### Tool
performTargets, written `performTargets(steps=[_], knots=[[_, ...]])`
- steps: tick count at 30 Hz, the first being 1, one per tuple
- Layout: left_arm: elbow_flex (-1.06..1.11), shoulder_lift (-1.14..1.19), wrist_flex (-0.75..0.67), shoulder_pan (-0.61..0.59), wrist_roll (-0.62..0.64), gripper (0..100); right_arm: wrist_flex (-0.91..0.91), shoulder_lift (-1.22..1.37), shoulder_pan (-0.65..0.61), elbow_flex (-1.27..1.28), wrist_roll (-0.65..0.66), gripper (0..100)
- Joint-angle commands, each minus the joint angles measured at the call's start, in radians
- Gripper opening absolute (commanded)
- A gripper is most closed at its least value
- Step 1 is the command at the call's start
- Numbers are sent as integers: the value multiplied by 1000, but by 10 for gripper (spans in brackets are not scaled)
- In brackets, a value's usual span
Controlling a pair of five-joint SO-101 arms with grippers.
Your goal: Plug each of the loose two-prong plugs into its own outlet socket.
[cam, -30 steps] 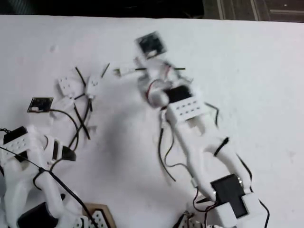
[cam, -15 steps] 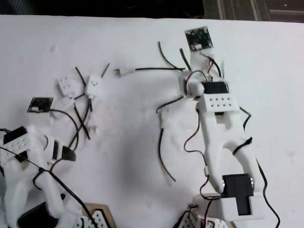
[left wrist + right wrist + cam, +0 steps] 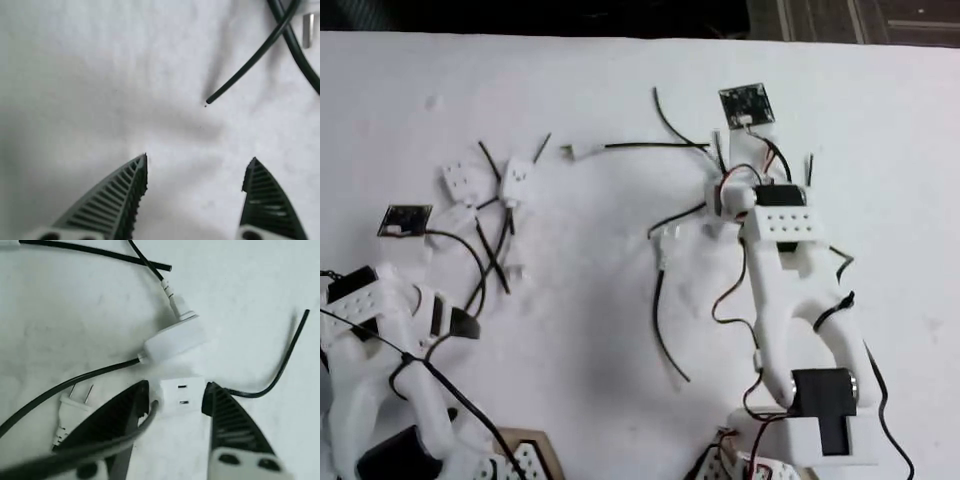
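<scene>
Covering the whole high view: white table [image 3: 880,150], with cables and small white parts scattered over it. Right arm [image 3: 775,290] lies from the near edge up the table's right half. Left arm [image 3: 370,330] sits folded at the near left corner.

Right fingers [image 3: 227,420] are clenched on a white socket [image 3: 182,396], one finger at each side, its two slots showing. Its cable [image 3: 280,360] curls off past one finger. White block [image 3: 175,342], a cable at each end, lies against the socket's far side. Plug [image 3: 70,410] is loose on the table just beside the other finger, both prongs bare and in nothing.

Left fingers [image 3: 120,195] are released, spread wide over bare table. Cut cable end [image 3: 250,62] lies ahead of them, apart.

Left of centre, second socket [image 3: 468,178] and third socket [image 3: 517,178] sit side by side among black cable pieces. Second plug [image 3: 582,152] lies loose near them, its cable running toward the right arm.
</scene>
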Motion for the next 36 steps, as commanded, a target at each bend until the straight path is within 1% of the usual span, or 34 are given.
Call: performTargets(steps=[1, 4, 9, 13, 16, 20, 23, 26, 30, 33, 36], knots=[[-2, -22, -11, -8, 6, 306, 50, -110, -36, -8, -2, 187], [-2, -22, -11, -8, 6, 306, 84, -182, -79, -3, -14, 187], [-2, -22, -11, -8, 6, 306, 193, -237, -166, -3, -97, 172], [-2, -22, -11, -8, 6, 306, 303, -242, -246, -3, -221, 158], [-14, -30, -11, -2, 6, 306, 374, -242, -274, -3, -290, 158], [-180, -28, 17, -7, 6, 308, 424, -236, -286, -2, -336, 150], [-333, -19, 68, 4, 9, 308, 417, -236, -283, 25, -336, 132], [-451, -19, 146, 58, 8, 309, 354, -242, -286, 95, -336, 123], [-566, 16, 221, 157, 6, 309, 231, -242, -285, 201, -336, 125], [-678, 128, 264, 209, 6, 309, 157, -242, -302, 261, -328, 125], [-821, 291, 310, 251, 6, 308, 134, -242, -308, 278, -327, 124]])
